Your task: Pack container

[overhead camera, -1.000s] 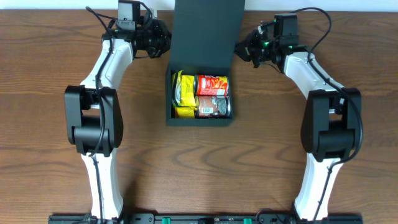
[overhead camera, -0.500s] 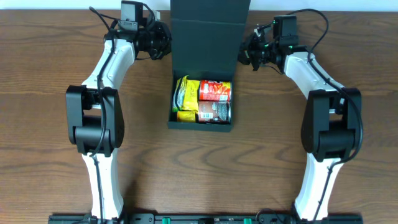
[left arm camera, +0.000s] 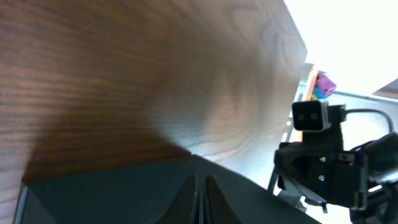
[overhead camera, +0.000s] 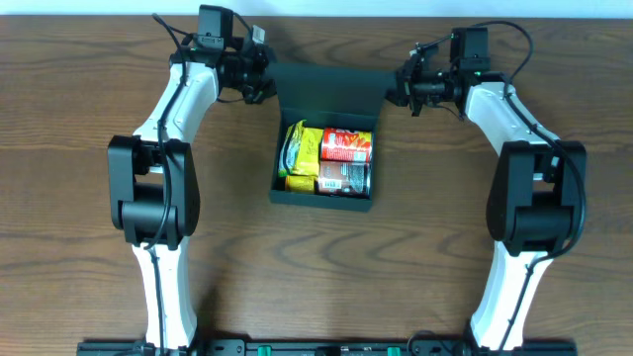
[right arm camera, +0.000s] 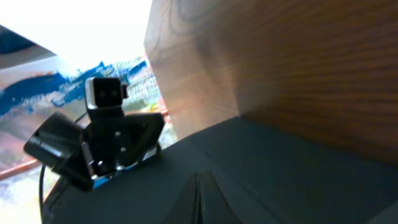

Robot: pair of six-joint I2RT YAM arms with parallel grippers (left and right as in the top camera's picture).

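The dark teal-black container (overhead camera: pixel 321 195) stands at the table's middle back. It holds a yellow packet (overhead camera: pixel 300 148), a red can (overhead camera: pixel 346 144) and a dark can (overhead camera: pixel 342 176). Its flip lid (overhead camera: pixel 329 87) is tipping forward from behind the contents. My left gripper (overhead camera: pixel 267 87) is at the lid's left edge and my right gripper (overhead camera: pixel 396 89) is at its right edge. In the left wrist view the fingers (left arm camera: pixel 201 199) are pressed together against the dark lid (left arm camera: pixel 93 193). In the right wrist view the fingers (right arm camera: pixel 200 199) are likewise together against the lid (right arm camera: pixel 280 162).
Brown wooden table (overhead camera: pixel 89 247) all around the container. The table's far edge lies just behind both grippers. Each wrist view shows the other arm's camera across the lid: the right one (left arm camera: pixel 311 116) and the left one (right arm camera: pixel 106 93).
The lid has tipped forward from standing raised over the box's rear. Both grippers have moved toward the front with it.
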